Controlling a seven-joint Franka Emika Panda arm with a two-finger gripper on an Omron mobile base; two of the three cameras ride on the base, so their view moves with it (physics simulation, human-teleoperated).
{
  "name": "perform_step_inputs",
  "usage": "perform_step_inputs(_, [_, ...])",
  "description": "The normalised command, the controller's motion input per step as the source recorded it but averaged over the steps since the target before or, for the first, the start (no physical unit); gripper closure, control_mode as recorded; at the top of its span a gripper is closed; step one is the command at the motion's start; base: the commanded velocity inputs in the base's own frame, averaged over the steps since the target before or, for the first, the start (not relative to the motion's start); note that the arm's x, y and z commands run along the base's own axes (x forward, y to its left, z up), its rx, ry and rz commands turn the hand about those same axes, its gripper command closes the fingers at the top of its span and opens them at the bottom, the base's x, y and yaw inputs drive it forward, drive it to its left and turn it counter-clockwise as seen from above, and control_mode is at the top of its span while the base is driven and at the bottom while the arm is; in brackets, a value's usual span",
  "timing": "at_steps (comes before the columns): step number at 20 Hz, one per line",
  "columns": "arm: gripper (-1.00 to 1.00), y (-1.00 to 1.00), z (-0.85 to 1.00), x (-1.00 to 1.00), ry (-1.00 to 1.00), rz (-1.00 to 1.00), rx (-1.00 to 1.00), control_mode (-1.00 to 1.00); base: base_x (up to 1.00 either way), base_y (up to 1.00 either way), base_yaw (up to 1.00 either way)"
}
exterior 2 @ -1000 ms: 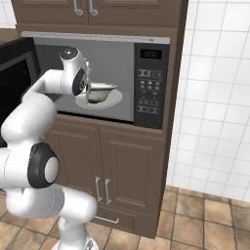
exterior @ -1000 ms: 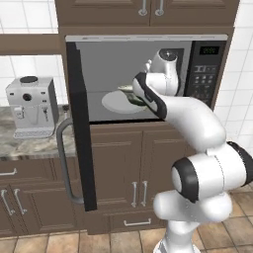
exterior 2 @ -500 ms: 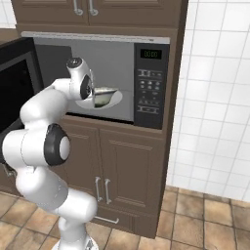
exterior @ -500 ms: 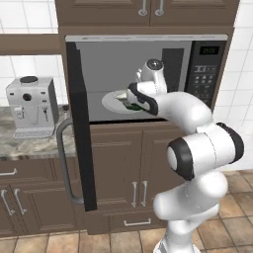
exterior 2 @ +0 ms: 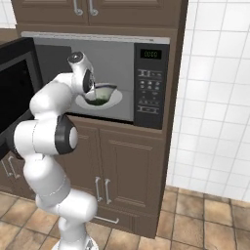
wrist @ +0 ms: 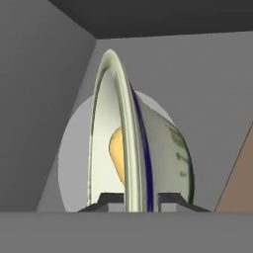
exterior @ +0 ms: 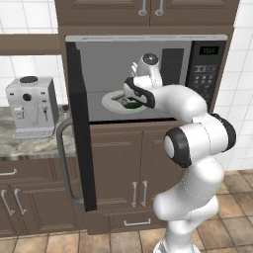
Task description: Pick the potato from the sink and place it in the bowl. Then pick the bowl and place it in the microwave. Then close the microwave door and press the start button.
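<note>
The pale green bowl (exterior: 129, 102) (exterior 2: 100, 95) sits inside the open microwave (exterior: 202, 81) (exterior 2: 149, 88), over the white round plate (exterior: 111, 104). In the hand view the bowl (wrist: 163, 148) shows edge-on with the yellow potato (wrist: 117, 150) inside it. My gripper (wrist: 141, 198) straddles the bowl's rim, one fingertip inside and one outside, both very close to it. Whether they still press on the rim I cannot tell. The gripper (exterior: 127, 97) (exterior 2: 94, 91) reaches in from the front. The microwave door (exterior: 81, 148) (exterior 2: 14, 93) hangs wide open to the left. The sink is out of view.
A silver coffee machine (exterior: 30, 106) stands on the stone counter left of the door. The door's curved bar handle (exterior: 63, 163) juts toward the room. Brown cabinets lie above and below the microwave, and white tiled wall (exterior 2: 215, 97) to its right.
The arm has pushed the bowl deeper and further left into the microwave and lowered it over the white plate. The elbow has swung in closer to the opening.
</note>
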Motion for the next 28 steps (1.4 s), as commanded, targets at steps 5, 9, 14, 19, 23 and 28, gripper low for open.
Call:
perform_step_inputs(5, [1.00, 0.01, -0.25, 0.11, -0.13, 0.09, 0.00, -1.00, 0.00, 0.00, 0.00])
perform_step_inputs(9, [1.00, 0.00, -0.23, 0.00, -0.24, 0.10, 0.00, -1.00, 0.00, 0.00, 0.00])
perform_step_inputs(14, [1.00, 0.00, -0.53, 0.01, -0.12, 0.08, 0.00, -1.00, 0.00, 0.00, 0.00])
perform_step_inputs(19, [1.00, 0.00, -0.72, 0.18, 0.00, 0.06, 0.00, -1.00, 0.00, 0.00, 0.00])
perform_step_inputs(23, [1.00, 0.00, -0.36, 0.12, 0.00, 0.04, 0.00, -1.00, 0.00, 0.00, 0.00])
perform_step_inputs(28, [-1.00, 0.00, 0.23, -0.02, 0.01, 0.00, 0.00, -1.00, 0.00, 0.00, 0.00])
